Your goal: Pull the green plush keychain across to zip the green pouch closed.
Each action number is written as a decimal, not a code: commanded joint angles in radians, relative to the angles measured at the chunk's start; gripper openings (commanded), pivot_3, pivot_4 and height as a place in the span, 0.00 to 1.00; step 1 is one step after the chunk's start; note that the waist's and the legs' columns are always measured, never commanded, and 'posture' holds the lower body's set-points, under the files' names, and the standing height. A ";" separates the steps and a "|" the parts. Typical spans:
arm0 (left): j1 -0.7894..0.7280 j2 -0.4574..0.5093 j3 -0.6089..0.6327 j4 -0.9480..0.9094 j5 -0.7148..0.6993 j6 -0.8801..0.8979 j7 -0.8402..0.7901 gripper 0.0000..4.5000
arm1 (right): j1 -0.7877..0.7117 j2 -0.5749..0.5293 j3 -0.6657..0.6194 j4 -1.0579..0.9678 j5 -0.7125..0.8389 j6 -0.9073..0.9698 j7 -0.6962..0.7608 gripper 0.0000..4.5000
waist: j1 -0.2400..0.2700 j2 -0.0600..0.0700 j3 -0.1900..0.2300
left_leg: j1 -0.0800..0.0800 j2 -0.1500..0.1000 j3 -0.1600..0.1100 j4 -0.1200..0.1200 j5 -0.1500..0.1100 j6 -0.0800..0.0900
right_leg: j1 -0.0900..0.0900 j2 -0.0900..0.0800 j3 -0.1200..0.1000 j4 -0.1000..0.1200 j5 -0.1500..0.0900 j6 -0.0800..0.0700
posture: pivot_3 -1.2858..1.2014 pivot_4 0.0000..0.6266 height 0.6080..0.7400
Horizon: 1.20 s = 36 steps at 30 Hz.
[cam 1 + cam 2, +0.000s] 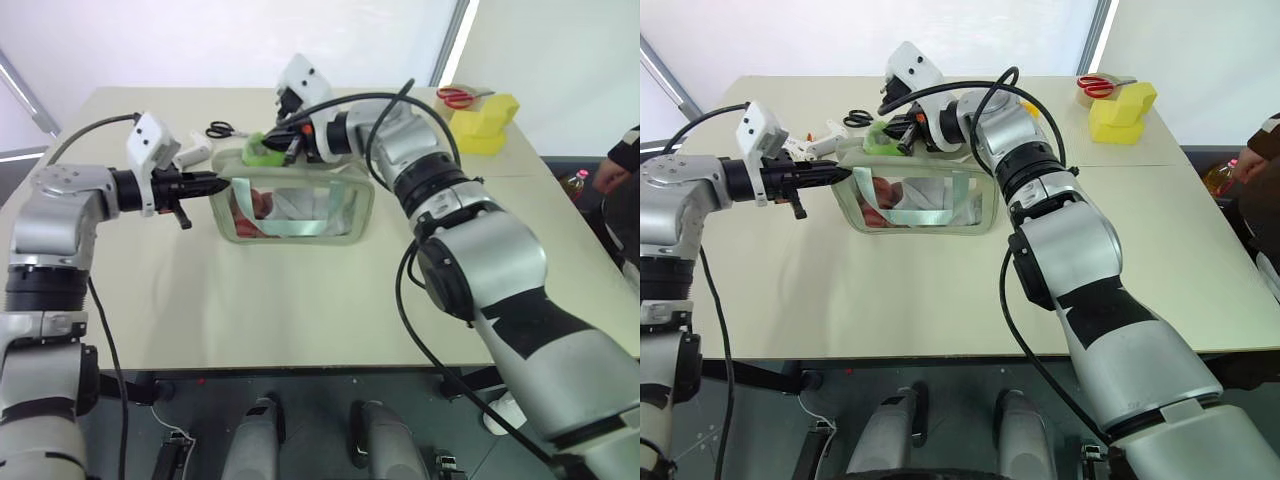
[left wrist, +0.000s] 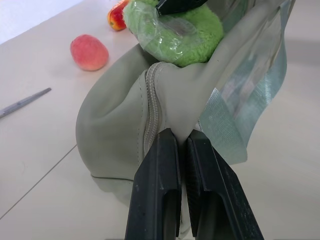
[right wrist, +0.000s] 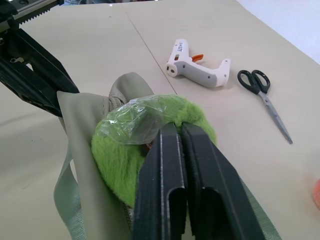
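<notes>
Beige table: green pouch upright mid-table, left gripper clamped on its 9 o'clock end, right gripper clamped on green plush keychain at 11 o'clock on top

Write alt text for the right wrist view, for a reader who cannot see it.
The right gripper has its two black fingers shut on the green plush keychain, atop the green pouch. The left gripper pinches the pouch's end. Behind, a white glue gun and black scissors lie on the table.
</notes>
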 commanded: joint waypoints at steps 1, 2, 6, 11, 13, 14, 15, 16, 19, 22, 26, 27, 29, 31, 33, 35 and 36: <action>-0.034 -0.004 0.014 0.004 -0.004 -0.030 0.004 0.00 | -0.023 -0.038 -0.010 -0.049 0.001 -0.002 0.028 0.01 | 0.003 0.000 0.000 | 0.000 0.000 0.000 0.000 0.000 0.000 | 0.000 0.000 0.000 0.000 0.000 0.000 | 0.52 0.24 1.00; -0.035 -0.006 0.013 0.007 -0.002 -0.033 0.003 0.00 | -0.032 -0.055 -0.017 -0.065 0.009 0.005 0.041 0.01 | 0.004 0.000 0.000 | 0.000 0.000 0.000 0.000 0.000 0.000 | 0.000 0.000 0.000 0.000 0.000 0.000 | 0.52 0.24 1.00; -0.036 -0.007 0.015 0.022 0.000 -0.048 -0.002 0.00 | -0.059 -0.131 -0.051 -0.148 0.042 0.041 0.056 0.01 | 0.005 0.000 0.000 | 0.000 0.000 0.000 0.001 0.000 0.000 | 0.000 0.000 0.000 0.000 0.000 0.000 | 0.52 0.24 1.00; -0.047 -0.008 0.012 0.052 0.005 -0.069 -0.004 0.00 | -0.033 -0.156 -0.046 -0.175 0.027 0.047 0.025 0.01 | 0.000 0.000 0.000 | 0.000 0.000 0.000 0.000 0.000 0.000 | 0.000 0.000 0.000 0.000 0.000 0.000 | 0.52 0.24 1.00; -0.054 -0.010 0.009 0.059 0.008 -0.074 -0.006 0.00 | -0.030 -0.148 -0.051 -0.175 0.032 0.052 0.015 0.01 | -0.003 0.000 0.000 | 0.001 0.000 0.000 0.000 0.000 0.000 | 0.000 0.000 0.000 0.001 0.000 0.000 | 0.52 0.24 1.00; -0.056 -0.010 0.009 0.060 0.008 -0.075 -0.007 0.00 | -0.029 -0.145 -0.054 -0.175 0.034 0.054 0.012 0.01 | -0.003 0.000 0.000 | 0.001 0.000 0.000 0.000 0.000 0.000 | 0.000 0.000 0.000 0.002 0.000 0.000 | 0.52 0.24 1.00; -0.057 -0.010 0.009 0.059 0.008 -0.074 -0.007 0.00 | -0.029 -0.145 -0.055 -0.177 0.035 0.055 0.010 0.01 | -0.002 0.000 0.000 | 0.001 0.000 0.000 0.001 0.000 0.000 | 0.000 0.000 0.000 0.002 0.000 0.000 | 0.52 0.24 1.00; -0.057 -0.009 0.008 0.058 0.008 -0.074 -0.008 0.00 | -0.029 -0.145 -0.055 -0.180 0.034 0.054 0.010 0.01 | -0.002 0.000 0.000 | 0.001 0.000 0.000 0.001 0.000 0.000 | 0.000 0.000 0.000 0.002 0.000 0.000 | 0.52 0.24 1.00; -0.051 -0.004 0.010 0.054 0.008 -0.073 -0.010 0.00 | -0.028 -0.145 -0.057 -0.193 0.040 0.062 0.018 0.01 | 0.000 0.000 0.000 | 0.001 0.000 0.000 0.000 0.000 0.000 | 0.000 0.000 0.000 0.001 0.000 0.000 | 0.52 0.24 1.00; -0.046 0.000 0.011 0.047 0.007 -0.070 -0.009 0.00 | -0.025 -0.138 -0.055 -0.202 0.045 0.056 0.031 0.01 | -0.001 0.000 0.000 | 0.000 0.000 0.000 0.001 0.000 0.000 | 0.000 0.000 0.000 0.001 0.000 0.000 | 0.52 0.24 1.00; -0.042 0.002 0.012 0.038 0.006 -0.065 -0.006 0.00 | -0.012 -0.117 -0.021 -0.179 0.011 -0.036 0.024 0.12 | -0.002 0.000 0.000 | 0.000 0.000 0.000 0.000 0.000 0.000 | 0.000 0.000 0.000 0.001 0.000 0.000 | 0.52 0.24 1.00; -0.042 0.002 0.012 0.034 0.005 -0.063 -0.005 0.00 | 0.001 -0.115 0.016 -0.175 -0.030 -0.110 0.006 0.20 | -0.002 0.000 0.000 | 0.001 0.000 0.000 0.000 0.000 0.000 | 0.000 0.000 0.000 0.001 0.000 0.000 | 0.52 0.24 1.00; -0.042 0.002 0.012 0.030 0.003 -0.058 -0.004 0.00 | 0.020 -0.116 0.069 -0.168 -0.090 -0.231 -0.028 0.42 | -0.003 0.000 0.000 | 0.001 0.000 0.000 0.001 0.000 0.000 | 0.000 0.000 0.000 0.001 0.000 0.000 | 0.52 0.24 1.00; -0.038 0.004 0.014 0.021 0.001 -0.054 -0.004 0.00 | 0.048 -0.116 0.121 -0.168 -0.147 -0.357 -0.065 0.65 | -0.001 0.000 0.000 | 0.001 0.000 0.000 0.001 0.000 0.000 | 0.000 0.000 0.001 0.001 0.000 0.000 | 0.52 0.24 1.00; -0.030 0.006 0.017 0.009 -0.001 -0.048 -0.002 0.00 | 0.086 -0.113 0.171 -0.170 -0.193 -0.464 -0.078 0.87 | -0.001 0.000 0.000 | 0.000 0.000 0.000 0.000 0.000 0.000 | 0.000 0.000 0.001 0.001 0.000 0.000 | 0.52 0.24 1.00; -0.022 0.008 0.020 -0.006 -0.004 -0.039 0.000 0.00 | 0.105 -0.104 0.182 -0.162 -0.203 -0.506 -0.091 0.87 | -0.002 0.000 0.000 | 0.000 0.000 0.000 0.000 0.000 0.000 | 0.000 0.000 0.001 0.001 0.000 0.000 | 0.52 0.24 1.00; -0.018 0.010 0.022 -0.013 -0.006 -0.034 0.001 0.00 | 0.110 -0.101 0.190 -0.157 -0.213 -0.525 -0.100 0.87 | -0.002 0.000 0.000 | 0.000 0.000 0.000 0.000 0.000 0.000 | 0.000 0.000 0.001 0.001 0.000 0.000 | 0.52 0.24 1.00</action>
